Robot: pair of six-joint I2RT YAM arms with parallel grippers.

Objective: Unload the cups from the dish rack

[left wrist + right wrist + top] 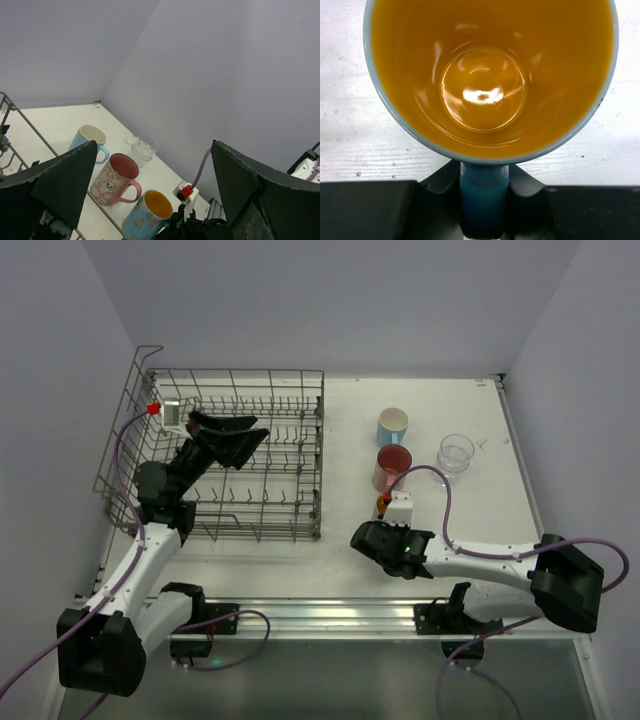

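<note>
The grey wire dish rack (pixel 262 532) stands at the left and shows no cups inside. My left gripper (pixel 262 427) hovers open and empty over it. Its dark fingers (pixel 55 185) frame the left wrist view. On the table to the right stand a light blue mug (pixel 392 424), a pink mug (pixel 392 466) and a clear glass (pixel 455 452). My right gripper (pixel 383 523) is shut on the handle of a blue butterfly mug with an orange inside (pixel 485 75). That mug stands upright on the table in front of the pink mug and also shows in the left wrist view (pixel 147 215).
White walls close the table at the back and both sides. A metal rail (pixel 340 618) runs along the near edge between the arm bases. Purple cables loop from both wrists. The rack's tall looped side (pixel 125 430) rises at the far left.
</note>
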